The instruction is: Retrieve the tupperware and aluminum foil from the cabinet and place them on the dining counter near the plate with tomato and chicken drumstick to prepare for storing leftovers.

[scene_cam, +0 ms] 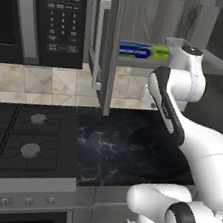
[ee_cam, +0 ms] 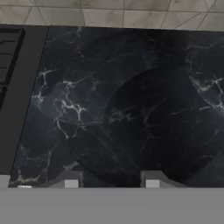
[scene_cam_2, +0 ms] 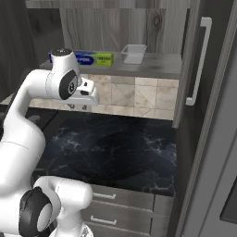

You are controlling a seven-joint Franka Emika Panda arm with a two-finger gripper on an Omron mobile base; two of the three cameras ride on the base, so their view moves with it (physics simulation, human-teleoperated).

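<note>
- Cabinet: doors open, shelf reachable.
- Foil box lies on the shelf, tub just beside it.
- Gripper: fingers apart, empty, facing the counter; it should rise and tilt level before reaching in.

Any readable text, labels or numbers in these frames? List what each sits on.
Aluminum foil box on the cabinet shelf: white lettering on blue, too blurred to read.
Microwave keypad: button labels too small to read.
Stove knobs: no legible markings.
Robot arm's black panel: small printed lettering.
</note>
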